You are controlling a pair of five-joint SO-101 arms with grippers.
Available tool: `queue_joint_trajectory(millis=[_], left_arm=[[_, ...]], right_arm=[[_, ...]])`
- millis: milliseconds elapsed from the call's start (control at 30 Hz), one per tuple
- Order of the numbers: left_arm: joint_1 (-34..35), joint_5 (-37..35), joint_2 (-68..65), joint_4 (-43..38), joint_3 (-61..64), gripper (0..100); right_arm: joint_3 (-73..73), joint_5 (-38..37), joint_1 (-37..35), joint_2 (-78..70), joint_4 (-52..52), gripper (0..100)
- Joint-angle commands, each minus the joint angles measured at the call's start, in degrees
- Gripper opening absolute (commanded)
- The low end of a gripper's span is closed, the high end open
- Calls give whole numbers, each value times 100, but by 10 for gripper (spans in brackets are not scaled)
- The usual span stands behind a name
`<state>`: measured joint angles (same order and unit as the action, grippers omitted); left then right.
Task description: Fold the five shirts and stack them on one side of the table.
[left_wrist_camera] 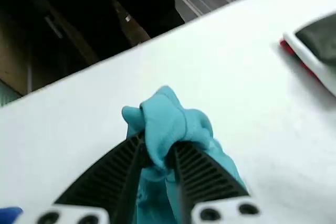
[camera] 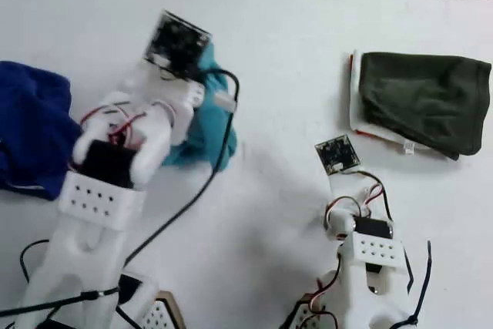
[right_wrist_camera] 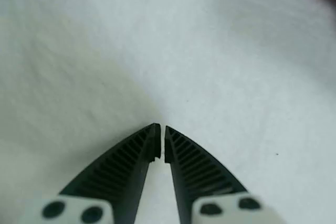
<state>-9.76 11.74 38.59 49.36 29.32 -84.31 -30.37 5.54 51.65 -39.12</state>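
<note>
The left gripper [left_wrist_camera: 157,149] is clamping the bunched teal shirt [left_wrist_camera: 170,119]; the right gripper [right_wrist_camera: 161,131] is hovering, jaws together, above the surface [right_wrist_camera: 236,51].

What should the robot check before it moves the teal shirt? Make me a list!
1. Left gripper shut on teal shirt: ok.
2. Teal shirt folded: not ok, bunched up.
3. Right gripper free: ok, shut, holding nothing.
4. Green shirt folded on the pile: ok.
5. Blue shirt folded: not ok, crumpled.
6. Number of shirts in the pile: cannot tell.
</note>
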Motion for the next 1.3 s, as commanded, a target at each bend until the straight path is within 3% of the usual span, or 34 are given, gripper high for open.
queue_joint_trajectory(millis=[0, 200, 433, 567, 733, 900, 1267], left_arm=[[-26, 9, 53, -141, 409, 150], [888, 18, 105, -105, 1349, 155], [3613, 70, 62, -167, 1525, 155], [4651, 958, 62, -615, 1798, 155], [5143, 1899, 62, -1960, 3002, 155], [5213, 2127, 62, -3103, 4057, 155], [5442, 2549, -492, -3675, 4092, 155]], right_arm=[[18, -35, -31, 127, 48, 21], [18, -35, -31, 127, 75, 21], [18, -35, -31, 127, 92, 22], [18, -35, -31, 127, 92, 22], [18, -35, -31, 127, 92, 21], [18, -35, -31, 127, 84, 21], [18, -35, -31, 127, 48, 21]])
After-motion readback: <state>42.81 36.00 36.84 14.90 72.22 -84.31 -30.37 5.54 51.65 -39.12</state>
